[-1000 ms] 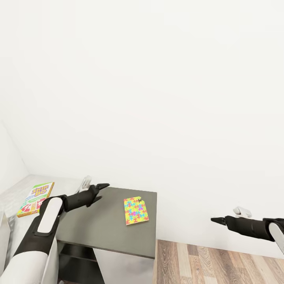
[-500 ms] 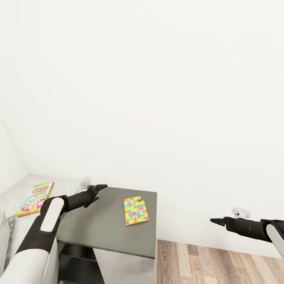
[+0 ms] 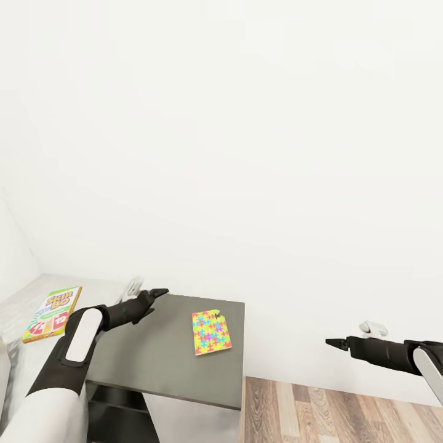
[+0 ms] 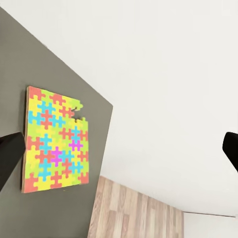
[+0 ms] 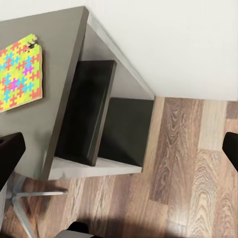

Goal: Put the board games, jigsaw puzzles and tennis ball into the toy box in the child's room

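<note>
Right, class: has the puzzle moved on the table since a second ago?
No. The puzzle lies the same way near the table's far right corner. The whole picture has shifted slightly, which is the camera moving.

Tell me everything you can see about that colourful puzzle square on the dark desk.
The jigsaw puzzle is a thin, flat, cardboard-looking square of interlocking yellow, blue, pink, orange and green pieces, with a piece missing at one corner. It lies flat on the dark grey table, near its right edge, slightly askew. Nothing else touches it.
</note>
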Available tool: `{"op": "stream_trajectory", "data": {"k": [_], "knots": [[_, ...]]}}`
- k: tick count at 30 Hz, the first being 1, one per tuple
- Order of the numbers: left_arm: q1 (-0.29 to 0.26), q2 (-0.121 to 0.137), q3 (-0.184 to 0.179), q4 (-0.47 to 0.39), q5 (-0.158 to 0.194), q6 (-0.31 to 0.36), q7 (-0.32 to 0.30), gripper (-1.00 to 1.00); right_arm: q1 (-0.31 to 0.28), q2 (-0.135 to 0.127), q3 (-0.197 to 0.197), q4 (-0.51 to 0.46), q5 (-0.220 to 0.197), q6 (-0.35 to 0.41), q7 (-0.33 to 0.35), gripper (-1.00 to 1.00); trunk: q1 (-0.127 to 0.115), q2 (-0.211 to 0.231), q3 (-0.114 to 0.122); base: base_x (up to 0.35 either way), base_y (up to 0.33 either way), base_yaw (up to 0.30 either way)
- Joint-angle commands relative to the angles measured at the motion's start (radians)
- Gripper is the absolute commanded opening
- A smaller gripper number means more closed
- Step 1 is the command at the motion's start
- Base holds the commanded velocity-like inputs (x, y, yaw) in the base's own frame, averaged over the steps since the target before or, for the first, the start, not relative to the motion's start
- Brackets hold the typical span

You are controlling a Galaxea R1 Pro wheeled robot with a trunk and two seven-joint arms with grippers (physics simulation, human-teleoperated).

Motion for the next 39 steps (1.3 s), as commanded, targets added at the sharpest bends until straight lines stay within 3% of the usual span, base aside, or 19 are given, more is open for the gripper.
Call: {"op": "stream_trajectory", "data": {"k": [1, 11, 24, 29, 30, 34, 36, 37, 39], "knots": [[-0.001, -0.001, 0.002, 0.000, -0.010, 0.004, -0.008, 1.00, -0.001, 0.000, -0.001, -0.002, 0.006, 0.004, 0.008, 1.00, 0.001, -0.002, -0.002, 0.188, -0.043, 0.000], [-0.001, -0.002, 0.000, 0.000, -0.015, 0.002, -0.005, 1.00, 0.002, 0.000, 0.016, -0.011, 0.006, 0.003, 0.008, 1.00, 0.001, -0.002, -0.002, 0.193, -0.022, 0.000], [-0.007, -0.003, 0.000, 0.019, -0.018, 0.001, -0.001, 1.00, 0.002, -0.001, 0.034, -0.020, 0.005, 0.005, 0.009, 1.00, 0.001, -0.002, -0.002, 0.036, -0.003, 0.000], [-0.060, -0.004, -0.001, 0.141, -0.020, -0.018, 0.000, 1.00, -0.002, 0.000, 0.035, -0.015, 0.005, 0.020, 0.004, 1.00, 0.001, -0.002, -0.002, 0.005, 0.000, 0.000], [-0.104, -0.006, -0.002, 0.256, -0.020, -0.062, -0.002, 1.00, -0.004, -0.001, 0.031, -0.013, 0.004, 0.029, 0.003, 1.00, 0.001, -0.002, -0.002, 0.002, 0.000, 0.000], [-0.139, -0.013, -0.007, 0.343, -0.020, -0.105, -0.003, 1.00, -0.004, -0.001, 0.025, -0.010, 0.003, 0.029, 0.004, 1.00, 0.001, -0.002, -0.002, 0.001, 0.000, 0.000], [-0.155, -0.018, -0.032, 0.378, -0.030, -0.126, -0.003, 1.00, -0.004, -0.001, 0.025, 0.001, 0.004, 0.029, 0.004, 1.00, 0.001, -0.002, -0.002, 0.000, 0.000, 0.000], [-0.169, -0.022, -0.081, 0.409, -0.054, -0.148, -0.004, 1.00, -0.004, -0.001, 0.026, 0.017, 0.005, 0.028, 0.004, 1.00, 0.001, -0.002, -0.002, 0.000, 0.000, 0.000], [-0.172, -0.023, -0.097, 0.416, -0.062, -0.155, -0.004, 1.00, -0.004, -0.001, 0.026, 0.022, 0.005, 0.027, 0.004, 1.00, 0.001, -0.002, -0.002, 0.000, 0.000, 0.000]]}}
